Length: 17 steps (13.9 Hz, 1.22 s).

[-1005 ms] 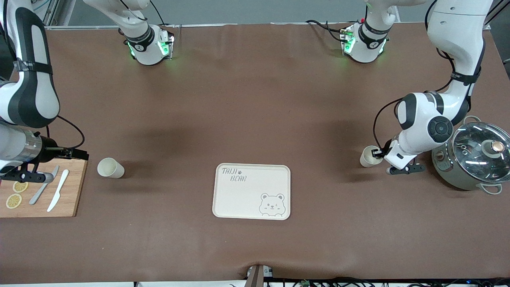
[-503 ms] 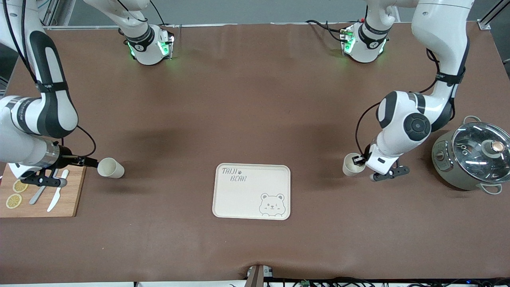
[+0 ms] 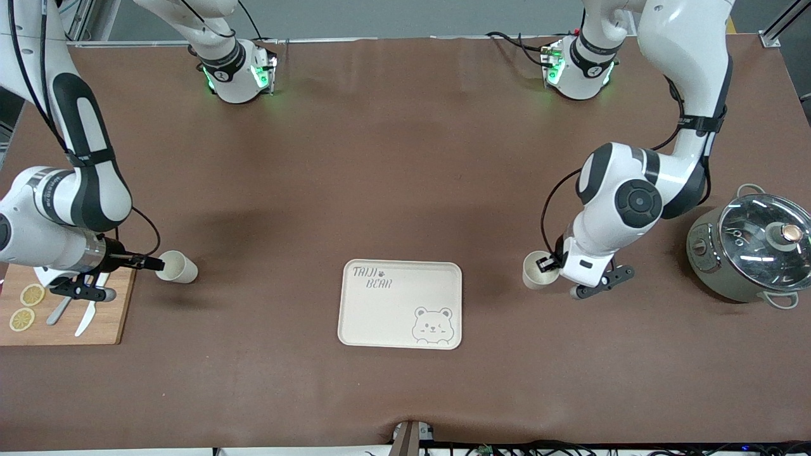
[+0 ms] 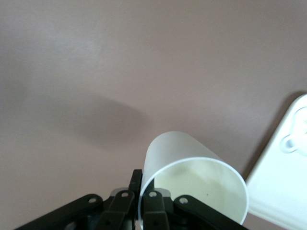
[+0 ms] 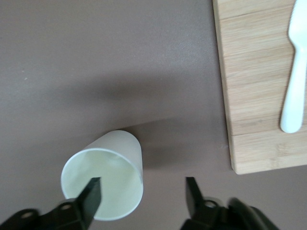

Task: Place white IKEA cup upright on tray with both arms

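Two white cups are in view. One cup [image 3: 180,268] lies on its side on the table beside the cutting board, its mouth toward my right gripper [image 3: 149,261]. That gripper is open: in the right wrist view [image 5: 141,194] one finger is at the mouth of the cup [image 5: 103,184] and the other is clear of it. My left gripper [image 3: 549,263] is shut on the rim of the second cup [image 3: 534,273], held tilted well above the table beside the cream bear tray [image 3: 400,304]. The left wrist view shows this cup [image 4: 192,177] pinched at the rim and the tray's corner [image 4: 283,182].
A wooden cutting board [image 3: 117,310] with lemon slices, a grey knife and a white knife [image 5: 297,72] lies at the right arm's end. A steel pot with a glass lid [image 3: 754,247] stands at the left arm's end.
My left gripper has carried its cup toward the tray. My right gripper has moved from over the cutting board to the mouth of the lying cup.
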Motion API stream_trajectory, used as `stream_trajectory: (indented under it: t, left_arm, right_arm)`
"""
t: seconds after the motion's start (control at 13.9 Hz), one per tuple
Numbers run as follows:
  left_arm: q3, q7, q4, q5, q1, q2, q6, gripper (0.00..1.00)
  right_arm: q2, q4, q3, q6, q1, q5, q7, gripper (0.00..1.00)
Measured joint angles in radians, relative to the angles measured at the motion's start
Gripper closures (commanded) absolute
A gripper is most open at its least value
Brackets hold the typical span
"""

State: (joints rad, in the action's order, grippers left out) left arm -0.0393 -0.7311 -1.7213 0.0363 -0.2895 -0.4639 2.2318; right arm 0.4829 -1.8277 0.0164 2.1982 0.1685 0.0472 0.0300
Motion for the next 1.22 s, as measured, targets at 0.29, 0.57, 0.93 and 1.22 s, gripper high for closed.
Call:
stream_trajectory:
  t: [0.29,0.57,0.93,1.22]
  left_arm:
    - [-0.001,-0.145,0.134,0.000,-0.055,-0.104,-0.002,1.00]
    - [-0.003,-0.284,0.247,0.005,-0.108,-0.201,-0.003,1.00]
    - [-0.004,-0.370,0.338,0.068,-0.187,-0.269,-0.002,1.00]
    - [-0.005,-0.384,0.339,0.073,-0.228,-0.317,0.040,1.00]
  right_arm:
    - [0.009,-0.053,-0.002,0.063,0.000,0.024,-0.001,0.88]
    - [0.014,-0.054,-0.003,0.065,0.000,0.029,-0.001,1.00]
    - [0.013,-0.038,-0.003,0.032,0.000,0.029,-0.001,1.00]
    - [0.009,0.074,-0.007,-0.132,-0.001,0.029,-0.001,1.00]
